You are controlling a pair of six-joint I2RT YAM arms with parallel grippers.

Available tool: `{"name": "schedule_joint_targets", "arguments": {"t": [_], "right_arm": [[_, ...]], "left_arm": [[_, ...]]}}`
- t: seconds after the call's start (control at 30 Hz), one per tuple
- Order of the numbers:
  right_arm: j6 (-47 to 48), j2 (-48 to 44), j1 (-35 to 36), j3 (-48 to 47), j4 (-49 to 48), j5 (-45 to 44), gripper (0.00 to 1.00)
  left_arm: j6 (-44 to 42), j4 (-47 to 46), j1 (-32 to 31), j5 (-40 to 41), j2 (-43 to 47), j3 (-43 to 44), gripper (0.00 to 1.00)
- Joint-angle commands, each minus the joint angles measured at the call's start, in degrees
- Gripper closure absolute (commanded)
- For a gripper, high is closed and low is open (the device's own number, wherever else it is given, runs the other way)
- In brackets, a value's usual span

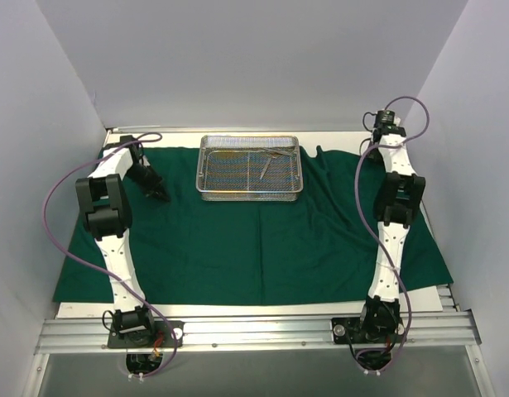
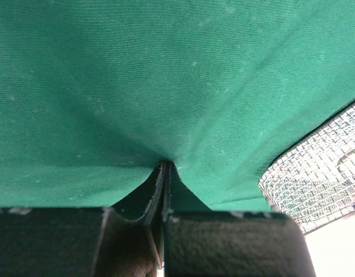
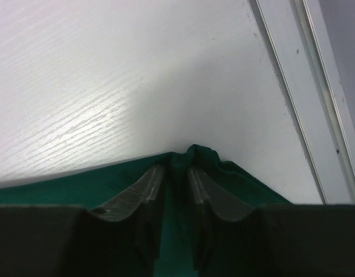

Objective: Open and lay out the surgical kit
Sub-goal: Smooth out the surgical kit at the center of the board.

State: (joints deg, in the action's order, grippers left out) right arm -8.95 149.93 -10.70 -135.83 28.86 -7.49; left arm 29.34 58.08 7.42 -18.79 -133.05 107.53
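The left gripper (image 2: pixel 164 168) is fully closed, a raised fold of the dark green cloth drape (image 2: pixel 165 75) being pinched near the far-left corner of the white table (image 3: pixel 108 86), the arm bent at the elbow. The right gripper (image 3: pixel 176 173) is narrowed onto the drape's far-right corner, its arm stretched forward. The rectangular silver wire-mesh tray (image 1: pixel 249 192), holding thin metal instruments (image 1: pixel 265 168), is set at the drape's far edge.

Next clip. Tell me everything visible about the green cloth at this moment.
The green cloth is dark green woven fabric, spread open and mostly flat over the white table, with creases and bunching toward its far right. The wire-mesh tray sits on its far middle part. The left gripper is shut on a raised pinch of it, left of the tray. The right gripper grips its bunched far-right corner at the cloth's edge.
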Motion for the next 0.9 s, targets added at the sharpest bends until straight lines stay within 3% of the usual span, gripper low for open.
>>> {"name": "schedule_joint_targets", "arguments": {"t": [0.0, 0.07, 0.1, 0.27, 0.33, 0.43, 0.63, 0.73, 0.77, 0.83, 0.87], "right_arm": [[-1.07, 3.89, -0.02, 4.07, 9.63, -5.26, 0.81], [-1.24, 2.92, -0.02, 5.05, 9.46, -5.26, 0.97], [-1.51, 1.43, -0.11, 5.22, 9.37, -5.43, 1.0], [-5.71, -7.61, 1.12, 7.15, 10.16, -4.73, 1.0], [-7.21, -15.16, 2.25, 10.83, 10.86, -5.25, 1.0], [-10.46, -26.68, 3.75, 24.35, 11.3, -4.03, 1.0], [-17.76, -49.53, 14.99, 55.56, 9.64, 1.67, 1.0], [-17.95, -56.05, 19.75, 62.69, 8.23, 5.71, 0.79], [-17.68, -56.67, 19.84, 64.27, 7.97, 11.3, 0.67], [-17.77, -57.11, 19.32, 66.13, 9.71, 11.27, 0.57], [-17.51, -57.38, 18.62, 66.13, 10.33, 10.4, 0.44]], "left_arm": [[-0.87, 0.28, -0.48, -1.6, -0.19, 1.73, 0.98], [-0.87, 0.1, -0.48, -2.13, -0.19, 1.55, 0.98], [-0.78, -0.08, -0.48, -2.22, -0.01, 1.37, 0.98], [-0.51, -0.6, -0.48, -3.1, 0.25, 1.9, 0.98], [-0.43, -0.43, -0.39, -3.62, 0.16, 3.03, 0.98], [0.01, -0.69, -0.39, -4.41, 0.07, 3.74, 0.98], [0.36, -1.92, -0.21, -5.29, -0.54, 2.61, 0.98], [0.19, -2.01, -0.13, -5.3, -0.72, 1.64, 0.98], [0.19, -2.01, -0.04, -5.03, -0.8, 1.55, 0.98], [0.1, -1.22, 0.22, -4.86, -1.06, 2.51, 0.98], [0.1, -0.87, 0.23, -4.68, -1.41, 3.12, 0.98]]}}
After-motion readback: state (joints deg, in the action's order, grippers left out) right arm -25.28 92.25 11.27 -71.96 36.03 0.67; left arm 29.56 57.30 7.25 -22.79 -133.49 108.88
